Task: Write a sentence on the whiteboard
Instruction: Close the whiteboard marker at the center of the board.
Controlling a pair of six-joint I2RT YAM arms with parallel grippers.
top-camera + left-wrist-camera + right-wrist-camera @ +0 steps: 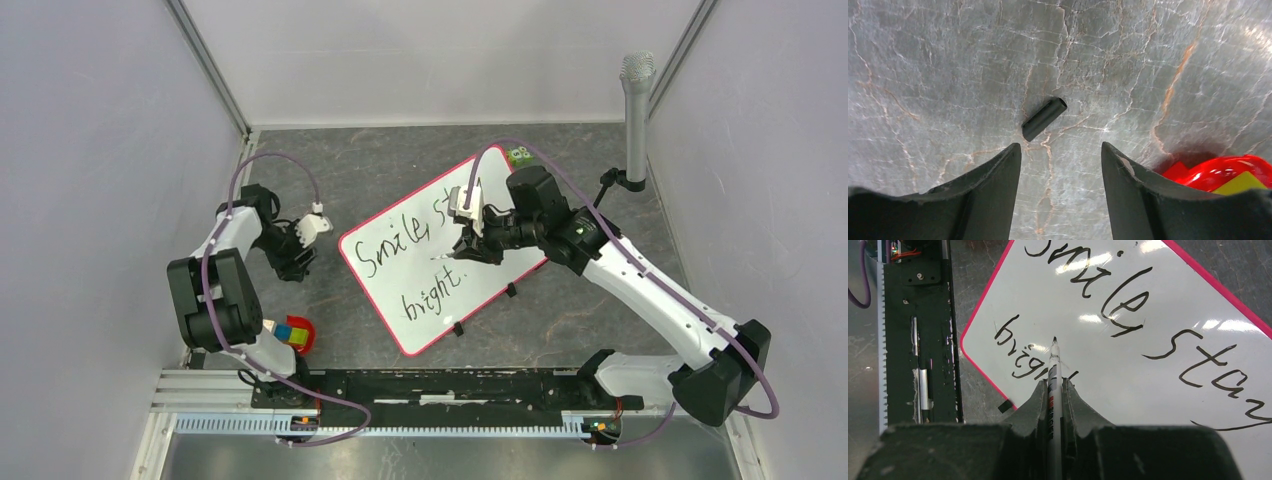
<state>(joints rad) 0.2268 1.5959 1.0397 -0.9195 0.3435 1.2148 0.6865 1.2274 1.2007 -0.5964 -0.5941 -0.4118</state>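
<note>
The whiteboard (500,275) lies tilted on the grey table, white with a pink-red frame. The sentence (400,250) is in black script, "Smile, stay" above "bright." My right gripper (470,245) hovers over the board's middle, shut on a white marker (1054,370). The marker's black tip points at the board by the word "bright" (1018,352). In the right wrist view the whiteboard (1148,390) fills most of the frame and the right gripper (1054,382) clamps the marker's barrel. My left gripper (295,265) is left of the board. In its wrist view the left gripper (1060,150) is open and empty.
A short black cap (1044,119) lies on the marble table just beyond the left fingertips. A red dish (300,335) with coloured blocks sits near the left arm's base, also seen as the red dish (1218,172). A microphone (636,110) stands back right. A small green object (519,156) sits behind the board.
</note>
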